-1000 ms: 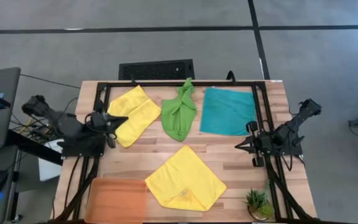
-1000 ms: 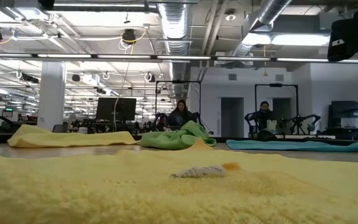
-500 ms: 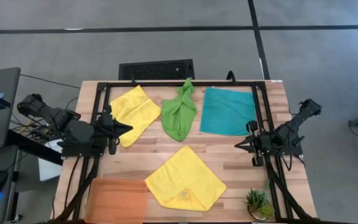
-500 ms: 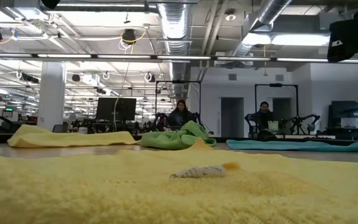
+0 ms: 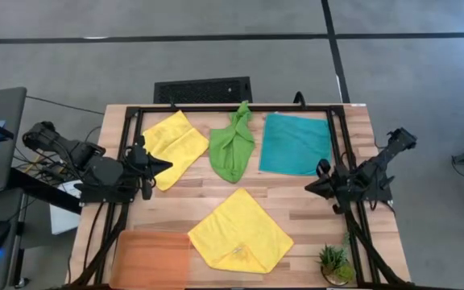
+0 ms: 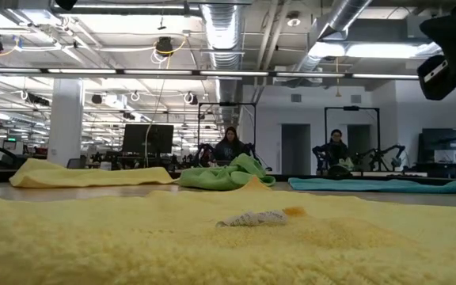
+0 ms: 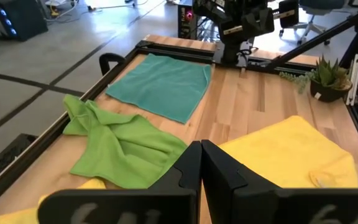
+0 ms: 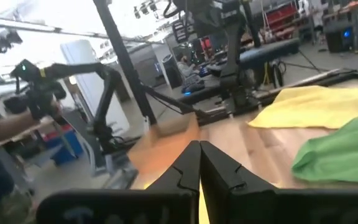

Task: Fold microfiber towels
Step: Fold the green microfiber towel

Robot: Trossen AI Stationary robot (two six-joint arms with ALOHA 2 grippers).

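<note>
Since the earlier frames both grippers have stayed nearly in place; the cloths lie as before. The left gripper's fingers (image 7: 191,169) are pressed fully together and hold nothing, their tips above the folded yellow towel, apart from it as far as the high view shows. Ahead of those fingers the lime green towel (image 5: 233,143) lies bunched with one corner drawn to a point, and beyond it the teal towel (image 5: 295,143) lies spread flat. The second yellow towel (image 5: 241,232) lies flat as a diamond, off to one side of the left fingers and between both grippers, nearer the table's front. The right gripper's fingers (image 8: 199,167) are likewise closed to a thin seam with nothing between them, their tips just beside the lower corner of the teal towel, not touching it. An orange tray (image 5: 151,259) lies beside the flat yellow towel, and a small potted plant (image 5: 333,263) stands at the table's front
</note>
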